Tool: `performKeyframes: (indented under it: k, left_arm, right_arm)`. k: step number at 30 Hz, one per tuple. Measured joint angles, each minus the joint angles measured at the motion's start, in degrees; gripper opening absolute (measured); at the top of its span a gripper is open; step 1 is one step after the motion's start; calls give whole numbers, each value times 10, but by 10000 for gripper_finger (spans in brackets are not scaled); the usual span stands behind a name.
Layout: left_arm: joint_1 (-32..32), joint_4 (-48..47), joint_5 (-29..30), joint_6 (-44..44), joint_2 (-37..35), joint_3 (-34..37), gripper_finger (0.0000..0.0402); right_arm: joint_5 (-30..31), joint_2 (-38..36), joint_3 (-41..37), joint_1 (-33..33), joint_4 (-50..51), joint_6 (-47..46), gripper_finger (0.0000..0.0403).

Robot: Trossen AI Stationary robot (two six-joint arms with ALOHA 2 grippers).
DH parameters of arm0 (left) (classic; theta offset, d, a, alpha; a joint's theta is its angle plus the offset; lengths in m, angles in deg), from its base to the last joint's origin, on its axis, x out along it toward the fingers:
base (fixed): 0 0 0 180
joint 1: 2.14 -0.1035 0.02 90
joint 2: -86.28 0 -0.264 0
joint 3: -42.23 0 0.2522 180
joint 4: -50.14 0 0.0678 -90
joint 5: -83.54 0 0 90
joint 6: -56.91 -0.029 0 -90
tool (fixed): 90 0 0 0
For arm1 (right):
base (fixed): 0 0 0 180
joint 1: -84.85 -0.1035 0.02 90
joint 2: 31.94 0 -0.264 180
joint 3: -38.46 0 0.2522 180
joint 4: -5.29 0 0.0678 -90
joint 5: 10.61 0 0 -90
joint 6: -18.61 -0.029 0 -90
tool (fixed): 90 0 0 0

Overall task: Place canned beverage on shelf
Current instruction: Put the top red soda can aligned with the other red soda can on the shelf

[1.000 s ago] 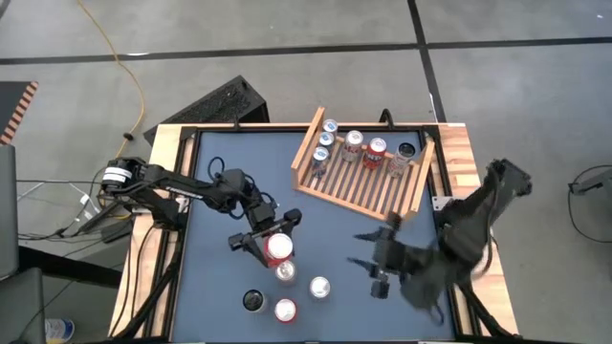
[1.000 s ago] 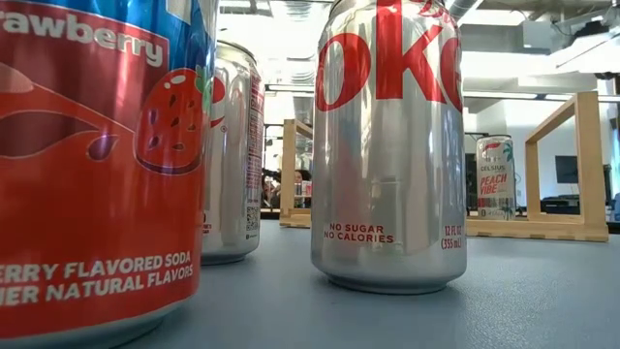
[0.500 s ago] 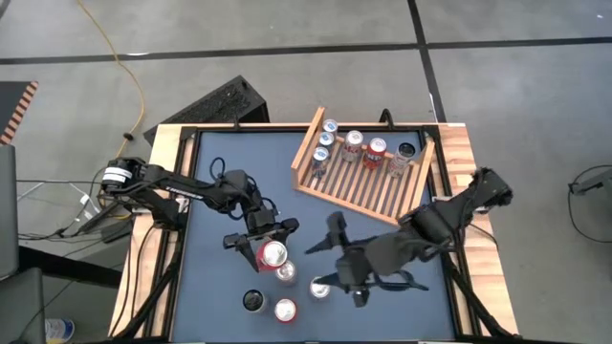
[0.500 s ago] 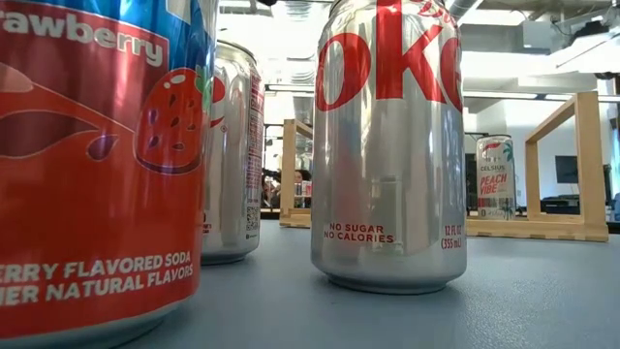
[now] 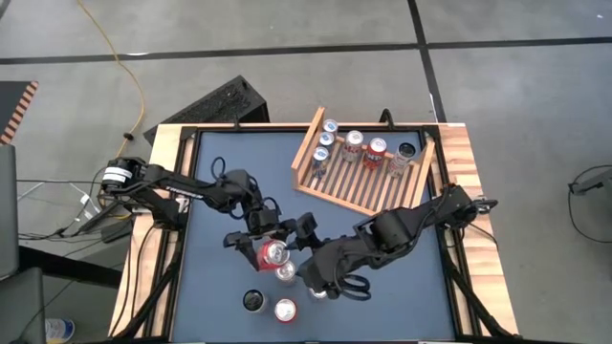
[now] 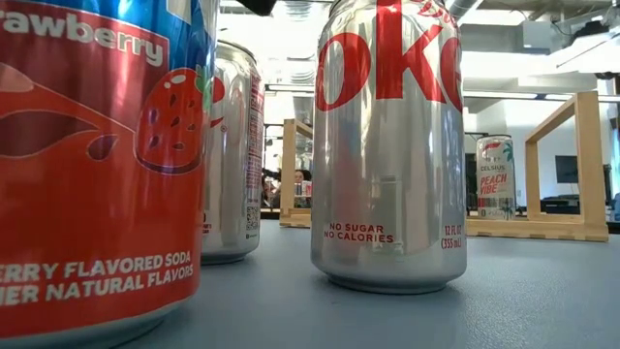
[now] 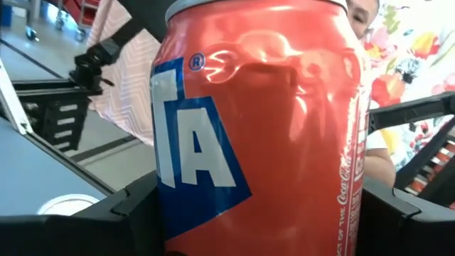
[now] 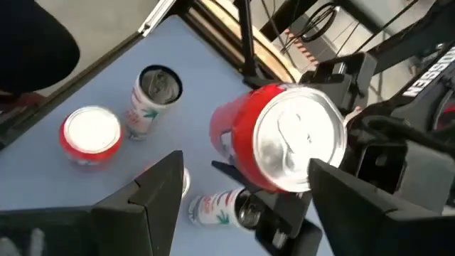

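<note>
Canned beverage [image 5: 275,252]: red can, silver top, blue-and-white lettering on its side, dented wall; tilted, clamped between the left gripper's [image 5: 260,247] fingers, raised above the table at about 7 o'clock from centre.

Shelf [image 5: 361,190]: light wooden rack, slatted base, raised side boards; lies angled at the table's 1 o'clock corner. Six cans stand upright along its far edge.
</note>
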Motion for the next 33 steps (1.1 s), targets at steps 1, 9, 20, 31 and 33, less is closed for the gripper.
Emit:
performKeyframes:
  k: [1,9,20,31,33]
  left_arm:
    - [2,-4,-2,-1,0,0,293]
    - [2,-36,5,-3,0,0,293]
    - [3,-45,22,-1,0,0,293]
    - [9,-44,32,16,0,0,293]
    - [11,-43,32,22,0,0,293]
  right_arm:
    - [1,0,1,-1,1,3,282]
    - [0,-1,3,-6,-32,66,282]
    - [3,5,-2,3,-44,124,282]
    - [20,6,-2,3,-41,158,282]
    - [29,6,-2,-1,-45,176,282]
